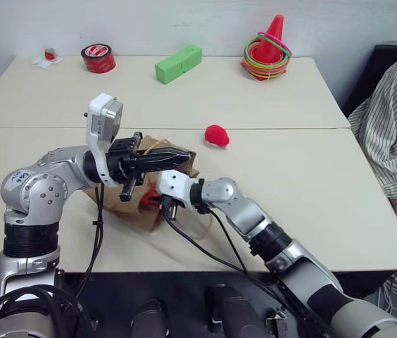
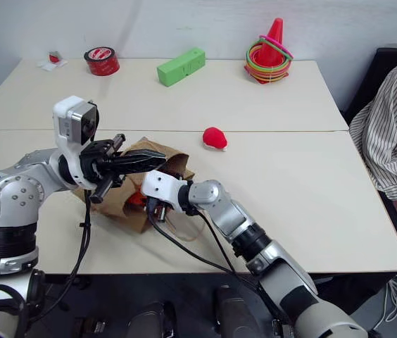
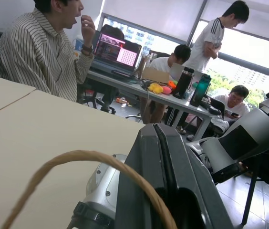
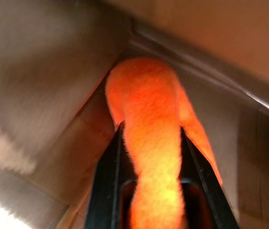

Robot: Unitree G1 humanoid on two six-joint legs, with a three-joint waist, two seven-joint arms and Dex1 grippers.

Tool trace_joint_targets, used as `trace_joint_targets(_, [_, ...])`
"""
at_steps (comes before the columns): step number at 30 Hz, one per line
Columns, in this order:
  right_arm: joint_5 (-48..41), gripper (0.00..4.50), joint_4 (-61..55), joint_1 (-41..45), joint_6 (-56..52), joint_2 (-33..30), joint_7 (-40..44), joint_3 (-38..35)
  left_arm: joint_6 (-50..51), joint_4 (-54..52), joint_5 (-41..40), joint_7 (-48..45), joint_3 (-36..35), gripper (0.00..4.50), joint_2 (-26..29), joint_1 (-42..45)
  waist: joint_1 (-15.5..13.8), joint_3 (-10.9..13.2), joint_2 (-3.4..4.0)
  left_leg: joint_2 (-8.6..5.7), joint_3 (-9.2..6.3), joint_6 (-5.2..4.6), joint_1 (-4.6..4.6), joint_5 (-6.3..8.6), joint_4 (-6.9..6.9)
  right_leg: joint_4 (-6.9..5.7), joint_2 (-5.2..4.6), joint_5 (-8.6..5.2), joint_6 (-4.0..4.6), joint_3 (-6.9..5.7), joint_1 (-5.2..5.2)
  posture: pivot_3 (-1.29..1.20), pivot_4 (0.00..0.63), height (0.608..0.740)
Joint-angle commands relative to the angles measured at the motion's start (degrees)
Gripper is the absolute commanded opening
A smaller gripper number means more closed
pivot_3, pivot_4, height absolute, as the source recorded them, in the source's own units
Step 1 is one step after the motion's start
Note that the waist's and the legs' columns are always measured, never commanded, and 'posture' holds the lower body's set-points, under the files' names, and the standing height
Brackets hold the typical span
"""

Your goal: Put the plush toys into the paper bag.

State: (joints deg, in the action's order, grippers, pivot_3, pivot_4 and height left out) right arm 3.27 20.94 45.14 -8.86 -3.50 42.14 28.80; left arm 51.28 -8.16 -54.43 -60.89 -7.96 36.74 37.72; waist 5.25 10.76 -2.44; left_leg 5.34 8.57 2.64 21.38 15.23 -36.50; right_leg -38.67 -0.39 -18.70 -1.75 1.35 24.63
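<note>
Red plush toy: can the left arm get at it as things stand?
Probably not yet. The left gripper is shut on the paper bag's handle, holding it open while the right gripper holds the orange plush toy inside. The red plush toy itself lies unobstructed on the table.

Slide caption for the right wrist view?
Right gripper holding the fuzzy orange plush toy inside the brown paper bag.

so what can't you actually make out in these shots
- Right claw: in the head views its tips are hidden inside the paper bag.
- Orange plush toy: its lower part is squeezed between the fingers; keyring loop unseen.
- Paper bag: the left claw and arm cover much of it; only a cord handle shows at the wrist.
</note>
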Motion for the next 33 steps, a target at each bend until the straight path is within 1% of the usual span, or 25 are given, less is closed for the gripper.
trace_joint_targets(1, [-4.52, 1.53, -2.63, -1.32, -0.25, 0.28, 4.82, -2.47, -1.28, -0.69, -0.31, 0.0, -1.15, 0.0, -0.09, 0.49, -0.11, 0.0, 0.0, 0.01, 0.0, 0.0, 0.0, 0.0, 0.0, 0.01, 0.0, 0.0, 0.0, 0.0, 0.0, 0.0, 0.15, 0.74])
trace_joint_targets(5, [-9.35, 2.96, -10.25, -4.37, 0.26, -3.74, 10.67, -5.88, -1.68, -0.56, -0.37, 0.57, -2.32, 0.0, 0.37, -0.01, -0.28, 0.0, 0.0, 0.02, 0.0, 0.0, 0.03, 0.01, 0.06, 0.07, 0.01, 0.0, 0.0, -0.01, 0.01, 0.0, 0.15, 0.74])
trace_joint_targets(6, [-12.28, 3.33, -12.8, -5.48, -1.37, -5.19, 12.97, -7.49, -1.73, -0.45, -0.39, 0.59, -2.72, 0.0, 0.67, -0.17, -0.31, 0.0, 0.0, 0.02, 0.0, 0.0, 0.03, 0.02, 0.06, 0.07, 0.01, 0.0, -0.01, -0.01, 0.01, 0.0, 0.15, 0.74])
trace_joint_targets(9, [-18.87, 4.3, -18.19, -8.75, -3.18, -8.87, 16.62, -12.49, -1.84, -0.25, -0.35, 0.68, -3.71, 0.0, 1.5, -0.63, -0.44, 0.0, 0.0, 0.01, -0.02, -0.01, 0.03, 0.02, 0.04, 0.07, 0.0, 0.0, -0.01, -0.02, 0.0, 0.0, 0.15, 0.74])
trace_joint_targets(10, [-20.87, 4.47, -20.07, -10.26, -4.28, -10.9, 18.47, -13.79, -1.85, -0.22, -0.3, 0.7, -3.98, 0.0, 1.78, -0.81, -0.44, 0.0, 0.0, 0.0, -0.03, -0.01, 0.02, 0.02, 0.04, 0.07, 0.0, 0.01, -0.02, -0.02, -0.02, 0.0, 0.15, 0.74])
trace_joint_targets(13, [-26.53, 4.47, -25.87, -15.9, -7.21, -17.75, 23.43, -18.23, -1.87, -0.3, -0.22, 0.8, -4.63, 0.0, 2.46, -1.28, -0.55, 0.0, 0.0, 0.0, -0.05, -0.02, 0.01, 0.02, 0.08, 0.12, 0.0, 0.0, -0.02, -0.04, -0.04, 0.0, 0.15, 0.74])
trace_joint_targets(16, [-28.82, 4.47, -28.72, -21.9, -6.94, -22.68, 21.87, -24.82, -1.6, -0.84, -0.75, 1.04, -5.38, 0.0, 3.11, -1.71, -0.61, 0.01, -0.01, -0.02, -0.05, -0.02, 0.02, 0.02, 0.18, 0.24, -0.01, 0.0, -0.03, -0.05, -0.03, 0.0, 0.15, 0.74])
trace_joint_targets(18, [-30.6, 4.47, -29.89, -27.24, -7.07, -25.42, 19.76, -31.12, -1.35, -1.07, -1.1, 1.21, -6.1, 0.0, 3.62, -2.09, -0.55, 0.02, -0.02, -0.03, -0.05, -0.02, 0.01, 0.02, 0.19, 0.25, 0.0, 0.0, -0.03, -0.04, -0.04, 0.0, 0.15, 0.74])
trace_joint_targets(19, [-30.25, 4.47, -29.91, -29.72, -5.49, -26.43, 19.06, -33.45, -1.34, -1.11, -1.07, 1.25, -6.32, 0.0, 3.87, -2.27, -0.68, 0.02, -0.02, -0.05, -0.06, -0.02, 0.0, 0.02, 0.21, 0.25, -0.01, 0.0, -0.03, -0.03, -0.05, 0.0, 0.15, 0.74])
trace_joint_targets(21, [-25.69, 4.47, -26.99, -37.57, 0.98, -28.65, 15.95, -38.58, -1.44, -1.15, -1.03, 1.83, -7.11, 0.0, 4.23, -2.55, -0.76, 0.02, -0.03, -0.09, -0.06, -0.02, -0.03, 0.02, 0.25, 0.32, 0.0, -0.01, -0.04, -0.03, -0.07, 0.0, 0.15, 0.74])
trace_joint_targets(22, [-24.39, 4.47, -26.09, -39.81, 2.79, -29.11, 14.6, -39.89, -1.52, -1.14, -1.01, 2.01, -7.38, 0.0, 4.36, -2.63, -0.83, 0.02, -0.03, -0.15, -0.08, -0.02, -0.06, 0.02, 0.32, 0.38, -0.01, -0.01, -0.05, -0.04, -0.11, 0.0, 0.15, 0.74])
trace_joint_targets(23, [-22.22, 4.47, -25.06, -40.98, 4.68, -28.85, 11.47, -40.9, -1.89, -1.08, -0.77, 2.6, -7.78, 0.0, 4.31, -2.72, -0.79, 0.03, -0.05, -0.31, -0.09, -0.02, -0.09, 0.02, 0.35, 0.45, 0.0, -0.02, -0.05, -0.05, -0.16, 0.0, 0.15, 0.74])
trace_joint_targets(24, [-21.24, 4.47, -24.83, -40.9, 4.56, -28.19, 8.65, -41.16, -3.15, -1.02, 0.08, 3.53, -8.27, 0.0, 4.01, -2.79, -0.52, 0.03, -0.05, -0.31, -0.08, -0.02, -0.09, 0.02, 0.37, 0.48, -0.01, -0.01, -0.05, -0.05, -0.16, 0.0, 0.15, 0.74])
trace_joint_targets(25, [-19.93, 4.47, -24.43, -39.7, 4.58, -27.77, 6.53, -40.52, -4.51, -0.87, 1.04, 4.77, -8.91, 0.0, 3.58, -2.84, -0.11, 0.04, -0.05, -0.31, -0.06, -0.02, -0.09, 0.02, 0.35, 0.46, -0.02, 0.0, -0.08, 0.0, -0.16, 0.0, 0.15, 0.74])
trace_joint_targets(28, [-17.68, 4.47, -22.44, -31.14, 0.54, -25.93, 2.44, -36.6, -5.19, -1.14, 1.34, 6.05, -10.28, 0.0, 4.18, -4.02, 1.2, 0.09, -0.05, -0.45, -0.09, -0.04, -0.29, 0.0, 0.34, 0.36, 0.06, 0.09, -0.15, 0.46, -0.13, 0.0, 0.15, 0.74])
trace_joint_targets(30, [-16.25, 4.47, -18.4, -22.46, -2.56, -24.03, 1.12, -33.27, -5.47, -1.31, 2.02, 5.13, -10.0, 0.0, 5.54, -5.55, 2.09, 0.12, -0.01, -0.54, -0.14, -0.04, -0.38, -0.09, 0.36, 0.33, 0.1, 0.22, -0.11, 0.6, -0.11, 0.0, 0.15, 0.74])
trace_joint_targets(33, [-13.65, 4.47, -6.28, -7.66, -3.85, -20.01, 0.72, -28.8, -6.89, -1.29, 3.93, 4.13, -8.71, 0.0, 6.75, -6.58, 2.72, 0.18, -0.02, -0.55, -0.25, 0.05, -0.44, -0.23, 0.42, 0.16, 0.15, 0.24, -0.08, 0.62, -0.06, 0.0, 0.15, 0.74])
